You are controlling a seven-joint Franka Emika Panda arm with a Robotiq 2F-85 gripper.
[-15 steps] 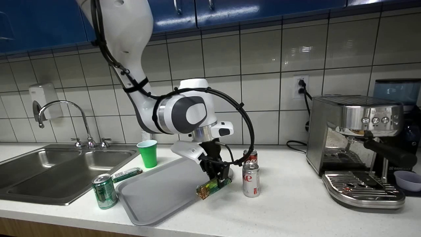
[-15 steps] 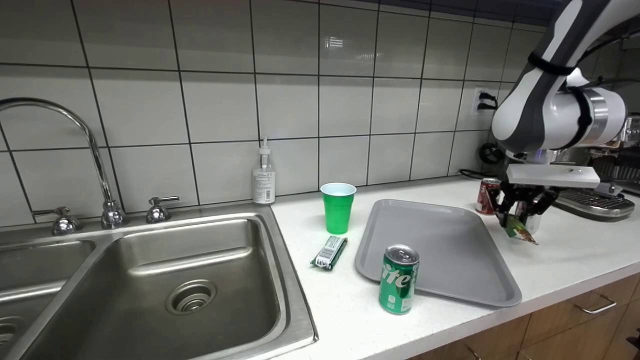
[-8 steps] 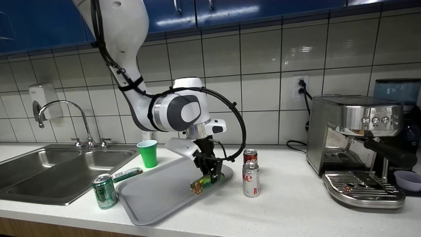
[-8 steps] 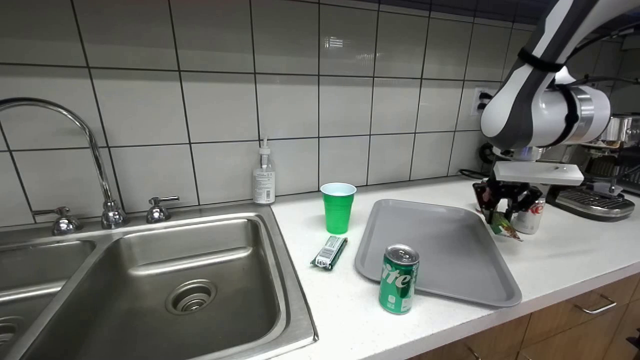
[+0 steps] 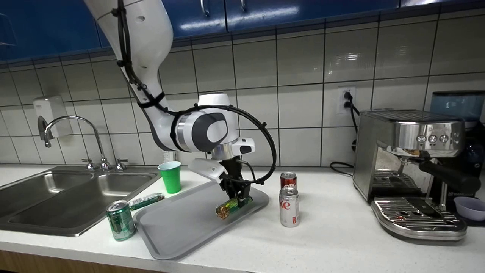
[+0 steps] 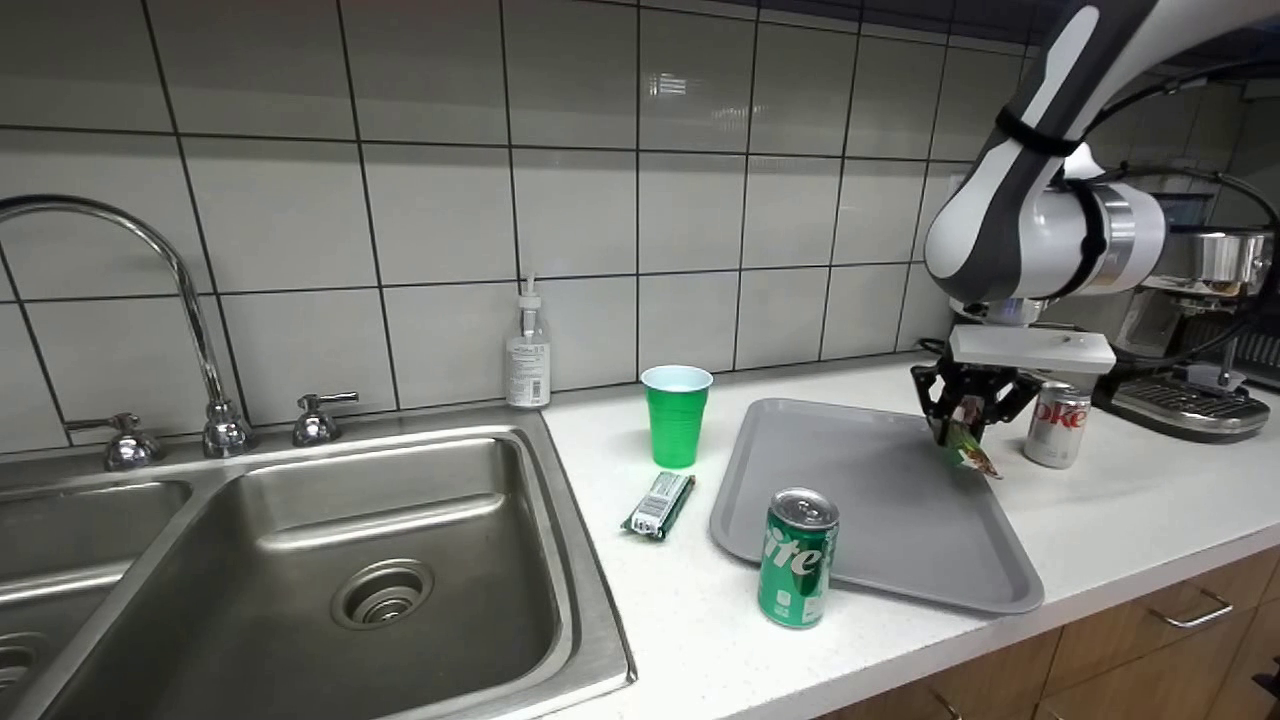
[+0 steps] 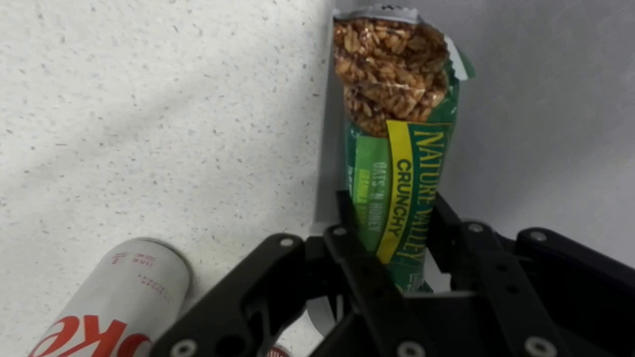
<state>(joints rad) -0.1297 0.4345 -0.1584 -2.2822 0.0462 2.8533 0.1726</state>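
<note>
The claw (image 7: 392, 218) is partly closed, pinching a granola bar (image 7: 397, 89) — the pickup looks done. The bar is over the grey tray (image 5: 182, 227), along one edge, not yet let go; any gap beneath is hard to judge. Off the tray, on the counter (image 5: 326, 242) — second bar (image 6: 660, 505), green cup (image 5: 171, 180), green can (image 6: 797, 565), silver can (image 5: 289, 210), red can (image 5: 288, 180).

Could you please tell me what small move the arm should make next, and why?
I would probably shift the granola bar slightly inward over the gray tray before any lowering. The fingers hold it from both sides, but in the wrist view it appears close to the tray's rim, with the white counter just beyond.
</note>
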